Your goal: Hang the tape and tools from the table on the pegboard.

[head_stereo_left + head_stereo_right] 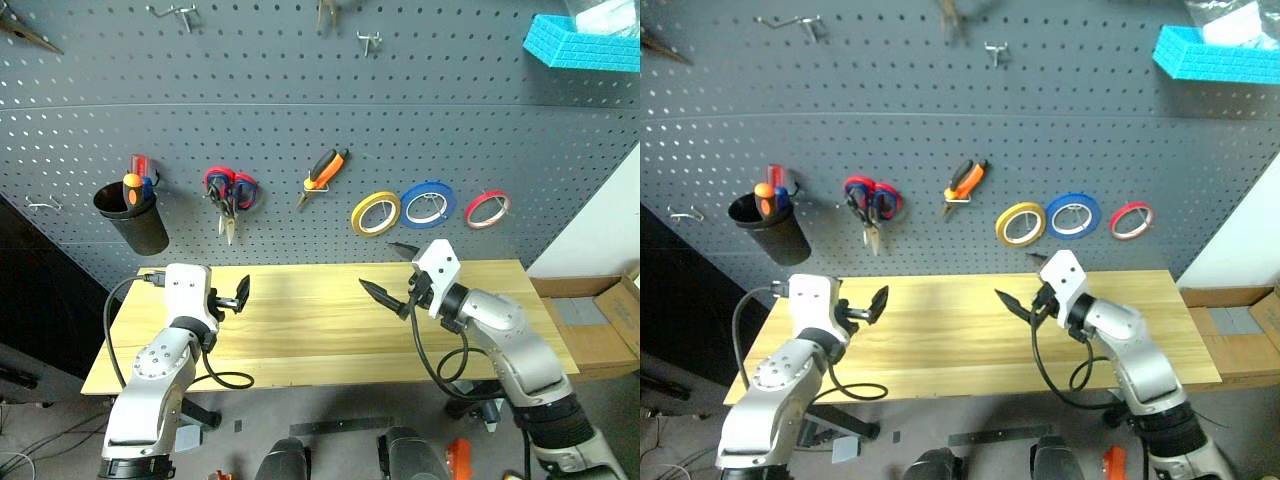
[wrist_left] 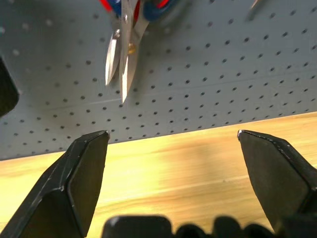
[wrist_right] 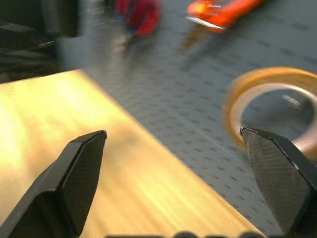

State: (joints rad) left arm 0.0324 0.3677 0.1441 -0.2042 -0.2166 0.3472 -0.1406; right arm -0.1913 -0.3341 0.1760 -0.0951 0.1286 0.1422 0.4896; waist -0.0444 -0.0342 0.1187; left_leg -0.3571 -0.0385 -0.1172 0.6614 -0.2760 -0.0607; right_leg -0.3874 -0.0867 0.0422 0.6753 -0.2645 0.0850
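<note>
While both hands gape (empty), yellow tape (image 1: pixel 375 213) hangs on pegboard (image 1: pixel 300 120)

We note: table (image 1: pixel 330 330) before pegboard (image 1: pixel 300 120); on pegboard, left to right: cup (image 1: pixel 135 220), scissors (image 1: pixel 228 200), pliers (image 1: pixel 322 175), tape (image 1: pixel 375 213).

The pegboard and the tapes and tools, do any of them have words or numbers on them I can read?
None: no word, number or sign can be read anywhere.
The pegboard shows holes and hooks, no label.
The yellow tape, blue tape and red tape show no print.
The pliers and black cup carry no readable marking.
</note>
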